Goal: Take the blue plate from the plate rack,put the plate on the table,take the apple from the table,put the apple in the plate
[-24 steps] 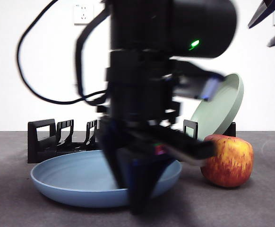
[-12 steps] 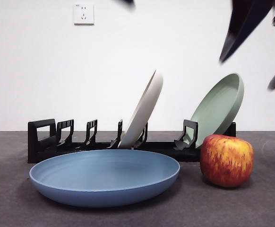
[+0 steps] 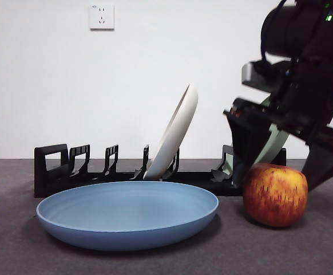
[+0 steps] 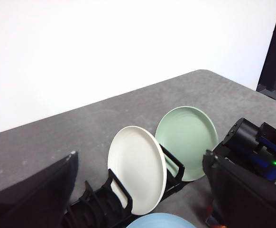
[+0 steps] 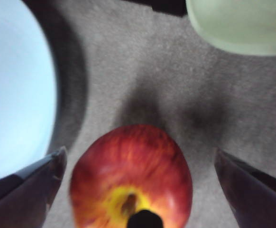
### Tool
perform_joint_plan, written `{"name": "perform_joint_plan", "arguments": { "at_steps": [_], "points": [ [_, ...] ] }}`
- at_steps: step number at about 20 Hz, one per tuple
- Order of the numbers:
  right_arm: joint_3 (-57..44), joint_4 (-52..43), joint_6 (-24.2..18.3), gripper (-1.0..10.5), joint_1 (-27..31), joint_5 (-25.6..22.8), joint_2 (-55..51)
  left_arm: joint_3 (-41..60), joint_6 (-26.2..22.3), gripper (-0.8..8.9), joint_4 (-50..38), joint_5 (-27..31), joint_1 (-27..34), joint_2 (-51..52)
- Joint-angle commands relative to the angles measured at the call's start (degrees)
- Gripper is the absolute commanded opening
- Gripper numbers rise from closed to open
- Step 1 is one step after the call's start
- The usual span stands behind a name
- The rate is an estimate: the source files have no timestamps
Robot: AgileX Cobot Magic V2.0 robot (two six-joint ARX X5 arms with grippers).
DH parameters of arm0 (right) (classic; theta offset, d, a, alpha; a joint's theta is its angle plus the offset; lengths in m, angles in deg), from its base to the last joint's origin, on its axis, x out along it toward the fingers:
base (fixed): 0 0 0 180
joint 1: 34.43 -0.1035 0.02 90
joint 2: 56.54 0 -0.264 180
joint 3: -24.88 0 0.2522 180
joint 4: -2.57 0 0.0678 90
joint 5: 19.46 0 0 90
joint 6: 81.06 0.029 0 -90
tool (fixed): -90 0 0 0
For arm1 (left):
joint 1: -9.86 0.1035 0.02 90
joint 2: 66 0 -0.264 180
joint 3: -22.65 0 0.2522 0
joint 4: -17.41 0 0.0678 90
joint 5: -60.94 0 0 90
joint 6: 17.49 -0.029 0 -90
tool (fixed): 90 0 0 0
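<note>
1. Front: blue plate [image 3: 127, 213] flat on the table [image 3: 18, 252], off the plate rack [image 3: 58, 172]; right gripper [image 3: 281, 166] newly arrived, jaws spread astride the apple [image 3: 275, 193].
2. Left wrist: left gripper [image 4: 138, 190] withdrawn high, jaws apart, empty.
3. Right wrist: apple centred between open jaws, ungrasped; pickup next.

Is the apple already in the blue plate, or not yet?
Not yet. The apple sits on the table beside the empty blue plate, with the open right gripper around it.
</note>
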Motion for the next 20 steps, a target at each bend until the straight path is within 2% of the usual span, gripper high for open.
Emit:
{"name": "perform_joint_plan", "arguments": {
  "at_steps": [1, 3, 4, 9, 13, 18, 20],
  "points": [
    [0.22, -0.11, -0.02, 3.6, -0.2, -0.04, 1.2, 0.22, 0.15, 4.39, 1.11, 0.26, 0.15, 0.31],
    [0.22, 0.9, -0.04, 0.5, -0.2, 0.09, 1.11, 0.22, 0.15, 4.39, 1.79, 0.26, 0.15, 0.31],
    [0.22, 1.42, -0.04, -0.2, -0.2, 0.11, 0.98, 0.22, 0.15, 4.39, 1.84, 0.26, 0.15, 0.31],
    [4.35, 5.81, 2.27, -0.1, -2.03, 0.35, -2.84, 0.22, -0.26, 4.39, 1.81, 0.79, 0.15, 0.28],
    [12.11, 5.66, 3.56, -0.1, -8.41, 7.67, -4.57, 0.22, -3.13, 4.39, 1.84, 6.91, 0.15, 0.28],
    [19.17, 1.05, 3.61, -0.1, -18.58, 6.95, -0.09, 0.22, -5.97, 4.36, 2.01, 11.08, 0.17, 0.31],
    [21.68, 0.2, 3.56, -0.1, -21.24, 3.87, 4.59, 0.22, -7.21, 4.36, 2.54, 13.18, 0.17, 0.31]
  ]
}}
